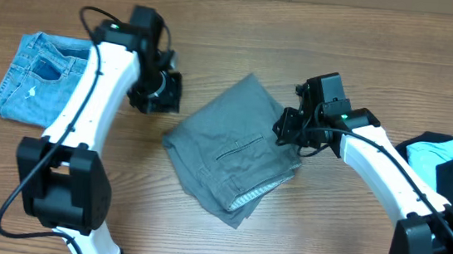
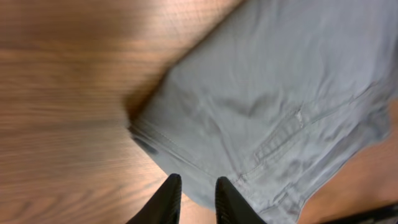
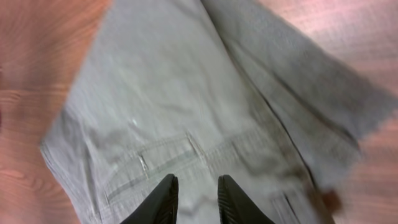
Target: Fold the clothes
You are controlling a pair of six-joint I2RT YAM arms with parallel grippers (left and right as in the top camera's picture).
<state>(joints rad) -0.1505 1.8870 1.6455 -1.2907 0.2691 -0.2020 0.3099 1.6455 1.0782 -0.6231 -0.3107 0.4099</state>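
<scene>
Grey shorts, folded, lie on the table between the arms. Left gripper hovers beside their left edge, right gripper over their right edge. Both finger pairs stand narrowly apart, apparently empty in the blurred views.

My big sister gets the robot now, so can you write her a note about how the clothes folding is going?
Left end effector: slightly open, empty, near the left corner of the grey shorts.
Right end effector: slightly open, empty, over the shorts' right side.
Shorts: in the middle of the table, back pocket facing up.
Done: they look folded over, with layers showing at the near edge.
Left: perhaps one more fold or some tidying; hard to say.
The denim shorts and the black and blue clothes lie apart at the sides.
</scene>
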